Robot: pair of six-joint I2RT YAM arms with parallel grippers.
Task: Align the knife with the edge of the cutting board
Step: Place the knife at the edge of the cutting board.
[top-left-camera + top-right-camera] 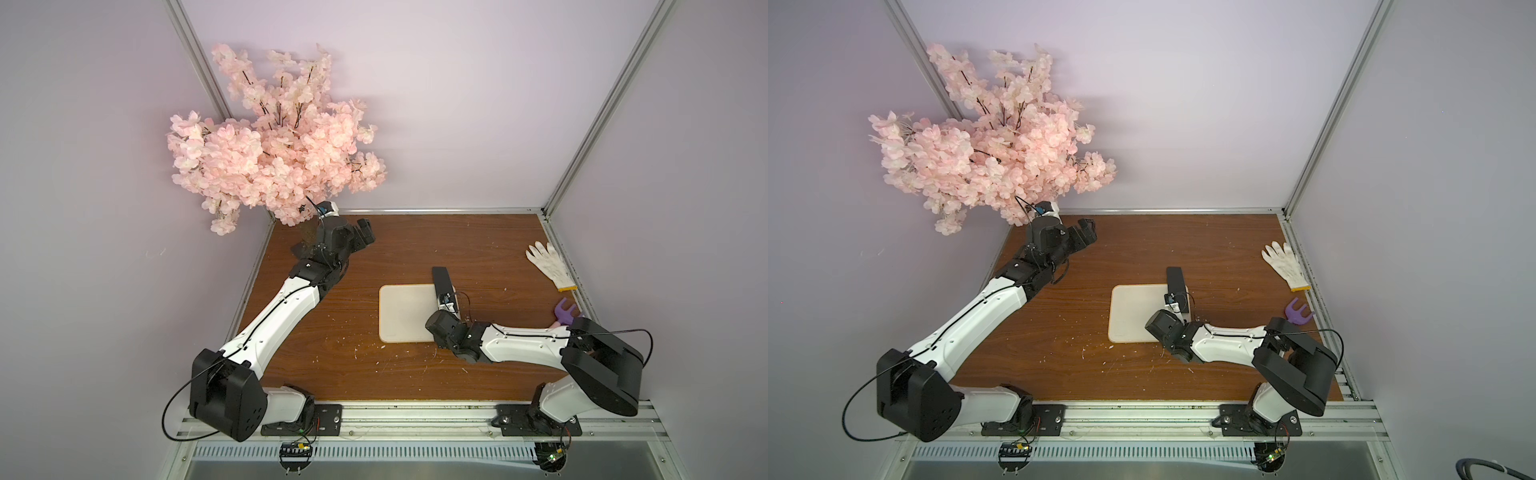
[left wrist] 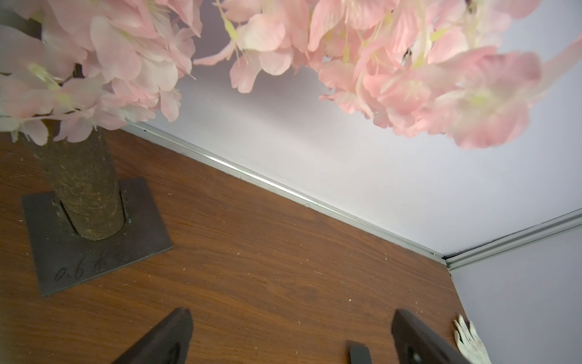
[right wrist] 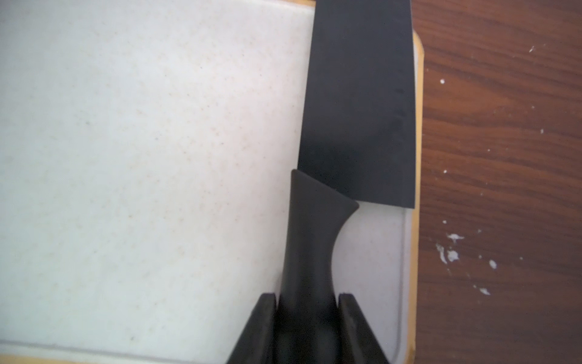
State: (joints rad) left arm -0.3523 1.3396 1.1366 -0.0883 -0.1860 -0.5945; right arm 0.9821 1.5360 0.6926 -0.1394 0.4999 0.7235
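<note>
The right gripper pinches the slim handle of the all-black cleaver-style knife, with a jaw pressed against each side of it. The broad blade lies along the right edge of the cream-white plastic cutting board, nearly parallel to its orange-tan rim. In both top views the knife juts past the board's far edge. The left gripper hangs spread wide at far left, near the pink artificial blossom tree, above the brown wooden table.
</note>
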